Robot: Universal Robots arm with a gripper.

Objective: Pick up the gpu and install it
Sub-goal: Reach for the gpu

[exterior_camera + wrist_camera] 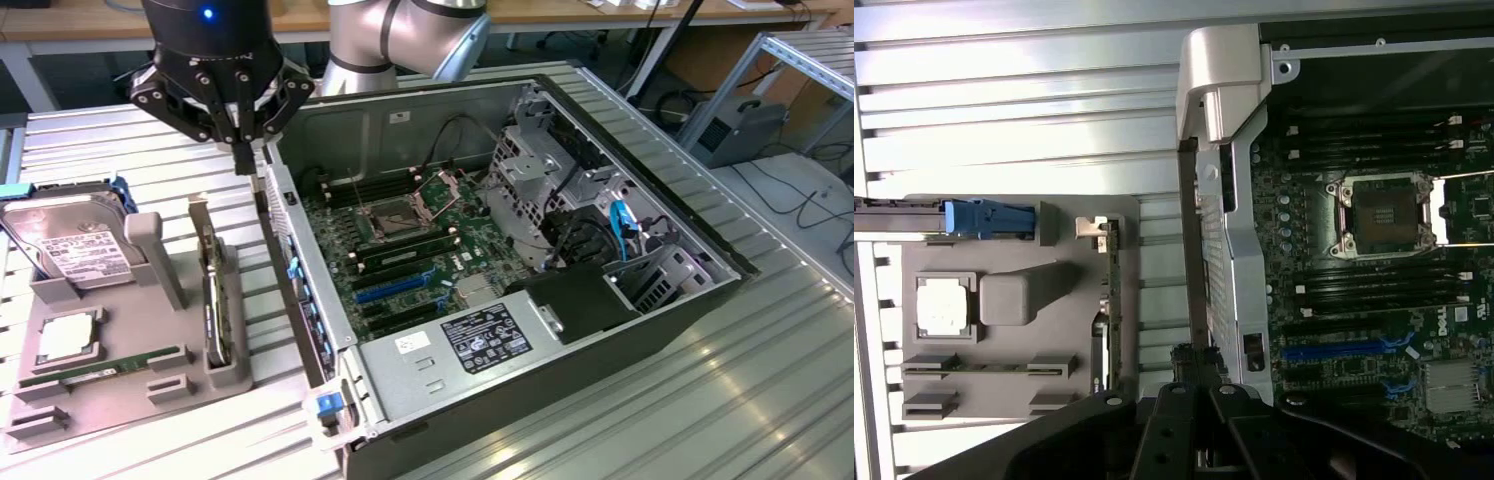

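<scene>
Ribbed metal desk [747, 420] with the open PC case [601, 385] lying on it, motherboard facing up. A grey holder [200, 378] sits just beside the case, on the exterior view's left. The gripper [244, 150] hangs over the case wall nearest the holder, clenched on nothing. The gpu [210, 300] stands on edge in the holder, on the side closest to the case.

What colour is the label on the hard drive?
The label is white with dark print, best seen in the exterior view.
</scene>
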